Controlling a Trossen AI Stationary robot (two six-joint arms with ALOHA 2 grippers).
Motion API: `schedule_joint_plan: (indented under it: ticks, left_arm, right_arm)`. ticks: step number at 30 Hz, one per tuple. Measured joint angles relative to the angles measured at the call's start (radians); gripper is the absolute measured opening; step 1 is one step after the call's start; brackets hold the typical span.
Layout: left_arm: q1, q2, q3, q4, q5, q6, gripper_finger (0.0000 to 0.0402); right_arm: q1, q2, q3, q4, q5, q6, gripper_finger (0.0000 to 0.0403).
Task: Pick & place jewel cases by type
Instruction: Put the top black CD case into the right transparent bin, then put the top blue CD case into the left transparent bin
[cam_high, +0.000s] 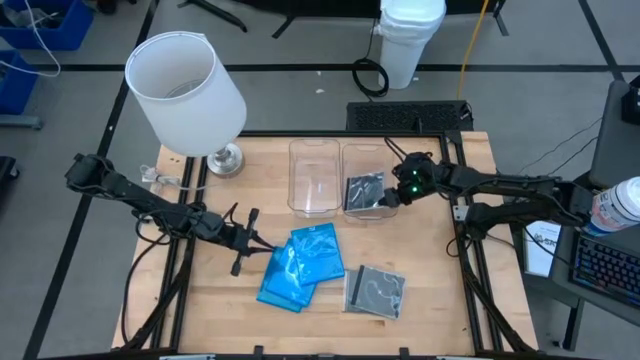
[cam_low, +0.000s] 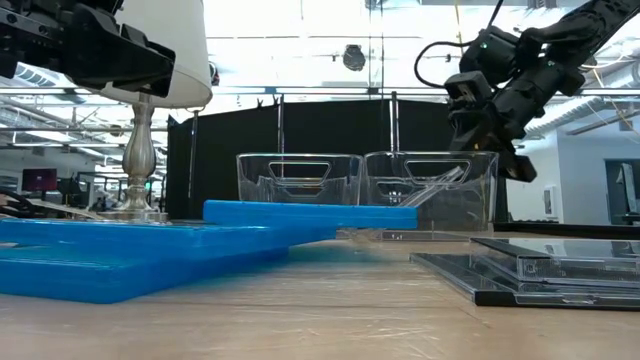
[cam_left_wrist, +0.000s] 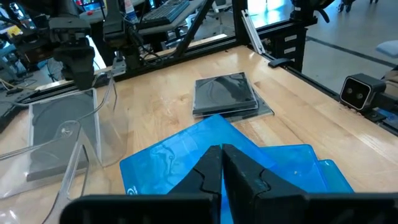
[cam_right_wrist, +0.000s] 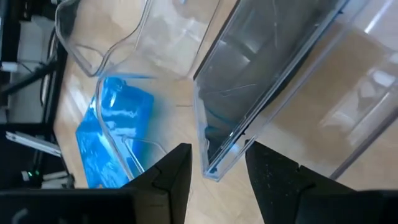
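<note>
Blue jewel cases (cam_low: 150, 250) seen nearest low camera, stacked; pressed-together fingers of left gripper (cam_high: 262, 246) empty above them. Right gripper (cam_high: 393, 196) held over right clear bin (cam_high: 362, 152); dark jewel case (cam_right_wrist: 261, 81) seen between spread fingers, grip not confirmed. Two dark cases (cam_high: 375, 291) stacked beyond left fingers.

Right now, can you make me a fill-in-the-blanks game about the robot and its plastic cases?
1. The left gripper is above a ____ jewel case.
2. The grey case by the right gripper is in the bin on the ____ of the high view.
3. The other clear bin holds ____ cases.
4. Beside the bins stands a lamp with a ____ shade.

Missing words: blue; right; no; white
</note>
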Motion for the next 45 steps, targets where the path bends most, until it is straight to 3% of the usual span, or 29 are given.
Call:
schedule_joint_plan:
  ticks: [7,13,22,28,33,38,42,45]
  left_arm:
    - [0.000,0.000,0.000,0.000,0.000,0.000,0.0017]
    - [0.000,0.000,0.000,0.009,0.000,0.018,0.0031]
    - [0.000,0.000,0.000,0.009,0.000,0.019,0.0005]
    - [0.000,0.000,0.000,0.024,-0.002,0.088,0.0025]
    - [-0.001,0.000,0.034,0.069,-0.039,0.115,0.0026]
    - [0.000,0.000,0.180,-0.132,-0.064,0.102,0.0005]
    - [0.000,0.000,0.278,-0.249,-0.064,0.087,0.0017]
    - [0.000,0.000,0.318,-0.296,-0.064,0.062,0.0018]
  right_arm:
    - [0.000,-0.004,0.002,-0.018,-0.023,-0.057,0.0140]
    - [-0.012,-0.004,0.080,-0.146,0.014,-0.178,0.0139]
    - [-0.016,-0.005,0.182,-0.177,0.092,-0.336,0.0139]
    - [-0.025,-0.011,0.300,-0.226,0.126,-0.609,0.0134]
    - [0.128,-0.048,0.444,-0.198,0.295,-0.932,0.0102]
    - [0.387,-0.114,0.504,-0.103,0.503,-1.162,0.0038]
    - [0.561,-0.182,0.500,-0.074,0.514,-1.169,0.0006]
    - [0.694,-0.225,0.448,-0.071,0.628,-1.110,0.0007]
